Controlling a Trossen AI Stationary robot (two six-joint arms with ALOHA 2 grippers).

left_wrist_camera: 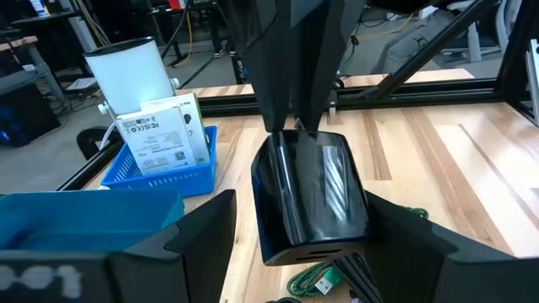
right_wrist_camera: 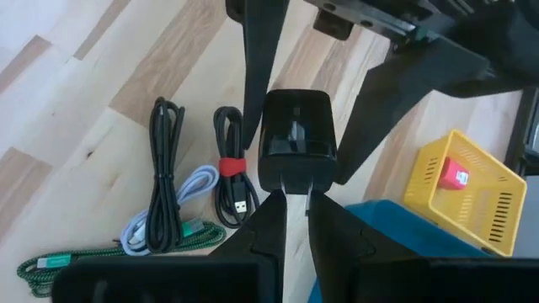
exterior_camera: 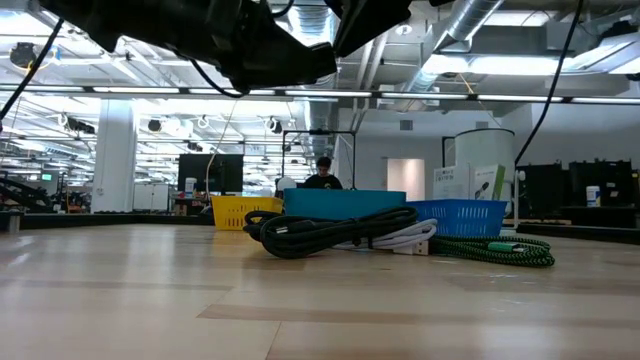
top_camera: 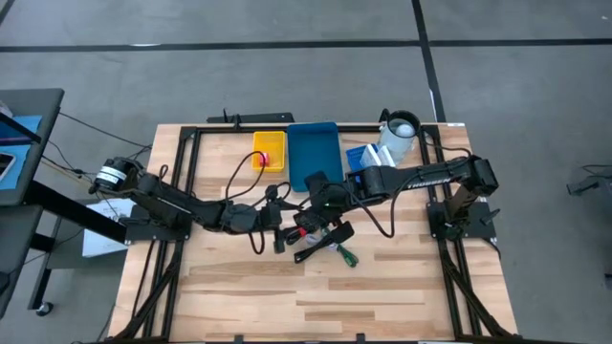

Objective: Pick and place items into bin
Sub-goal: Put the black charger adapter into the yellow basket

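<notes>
While both arms meet above the middle of the table point(top_camera: 382, 296), I'm watching a black adapter block point(right_wrist_camera: 295, 139) hang in the air between them. My right gripper point(right_wrist_camera: 290, 198) is pinched tight on one narrow end of that block and carries it clear of the wood. My left gripper point(left_wrist_camera: 301, 206) is partly open, one finger on each side of the block. I see a gap on the block's left side in the left wrist view, so it flanks the block without clamping it.

Below the grippers the other items lie loose on the boards, just beside one another: a black cable coil with a red tie point(right_wrist_camera: 229, 168), a longer black cable point(right_wrist_camera: 164, 160), a white cable point(right_wrist_camera: 181, 198) and a green braided cable point(right_wrist_camera: 76, 257).

Along the far edge, the yellow bin point(top_camera: 271, 151) has one small red piece point(right_wrist_camera: 459, 172) in it. Touching it is the teal bin point(top_camera: 313, 153); from the high view I can't make out what is inside. Next comes a blue basket point(left_wrist_camera: 160, 168) with a white card package point(left_wrist_camera: 164, 135) standing upright in it, and a white cup point(left_wrist_camera: 130, 71) just behind that.

Low view: a person point(exterior_camera: 322, 172) sits far off in the room beyond the table.
</notes>
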